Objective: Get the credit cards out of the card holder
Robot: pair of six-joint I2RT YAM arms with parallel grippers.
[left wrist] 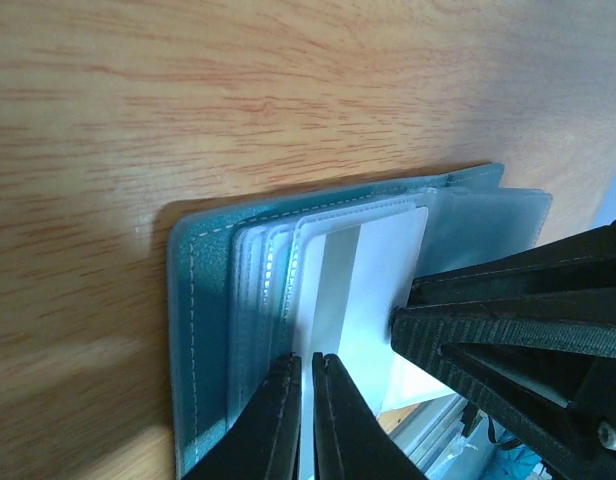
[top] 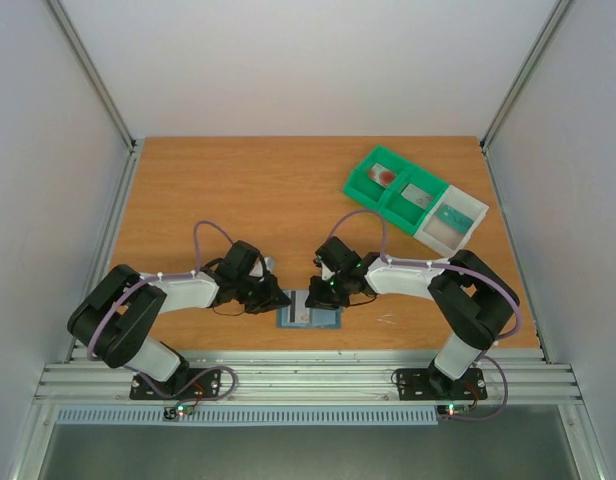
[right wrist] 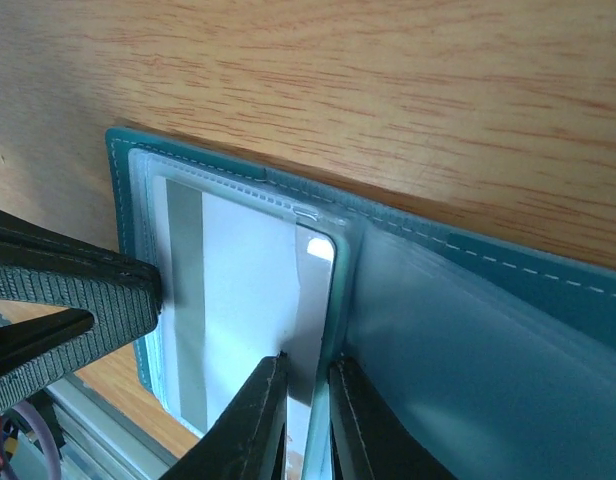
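The left gripper point(left wrist: 306, 378) pinches the open card holder point(left wrist: 203, 300) by its sleeve, fingers almost closed. The right gripper point(right wrist: 306, 388) is closing on the edge of the white card point(right wrist: 248, 290). The green bin point(top: 356, 183) stands well apart.

The left arm point(top: 158, 300) and right arm point(top: 443, 285) both pair glossy black joints with white link shells. Purple cables point(top: 200, 238) loop alongside. Black base plates point(top: 178, 385) carry tiny green lights. The left gripper point(left wrist: 306, 362) has matte black, tapered fingers.
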